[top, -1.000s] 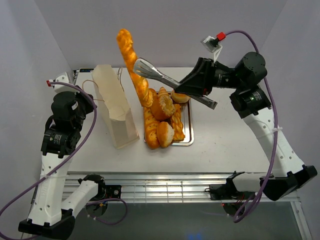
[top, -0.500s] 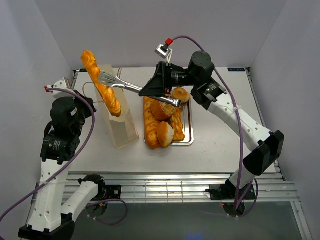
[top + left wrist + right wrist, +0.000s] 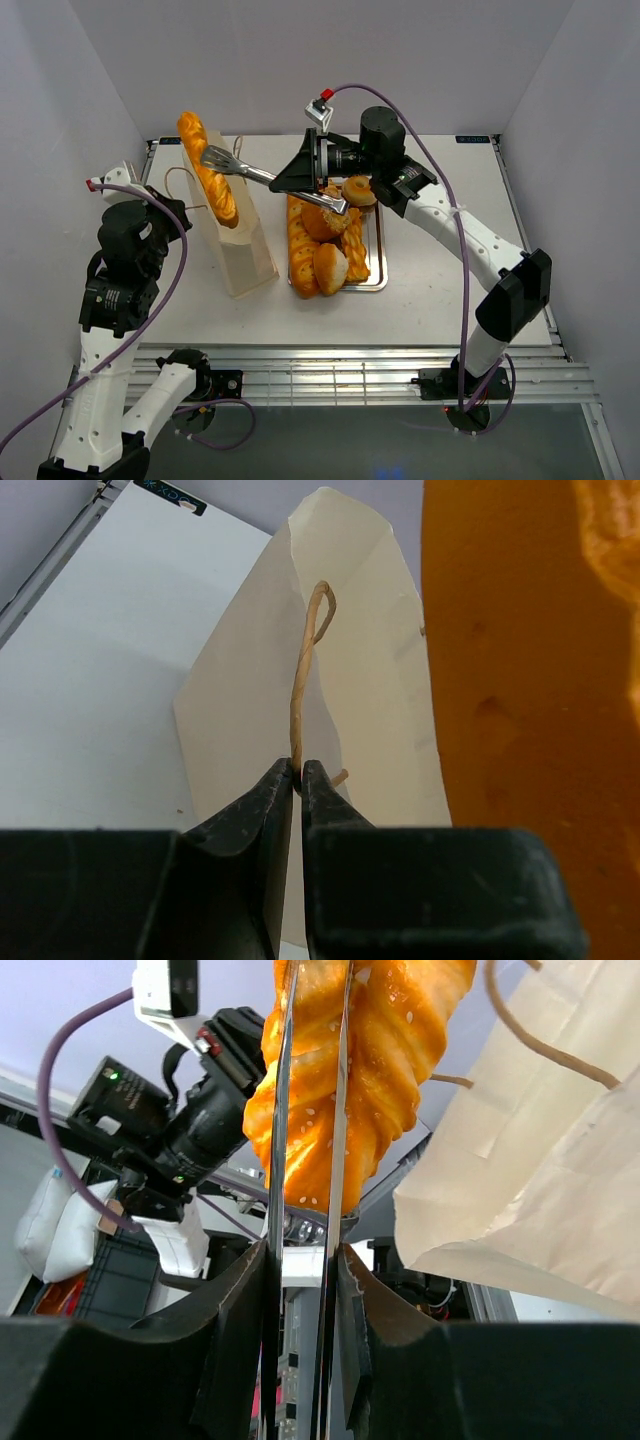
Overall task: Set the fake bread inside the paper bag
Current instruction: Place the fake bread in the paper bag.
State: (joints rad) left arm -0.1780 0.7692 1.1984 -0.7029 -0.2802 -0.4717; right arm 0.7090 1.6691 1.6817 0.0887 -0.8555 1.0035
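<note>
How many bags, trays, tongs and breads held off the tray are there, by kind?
Tall pale tan paper bag: 1
Silver metal tray: 1
Silver metal tongs: 1
Long glossy orange twisted loaf held aloft in the tongs: 1
Total: 4

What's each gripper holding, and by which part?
Left gripper pinches the paper bag's cord handle. Right gripper squeezes the tongs across both arms; the tongs clamp the long loaf about mid-length.

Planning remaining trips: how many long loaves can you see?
3 loaves: one in the tongs at the paper bag, two on the tray flanking the rolls; more may be hidden.
</note>
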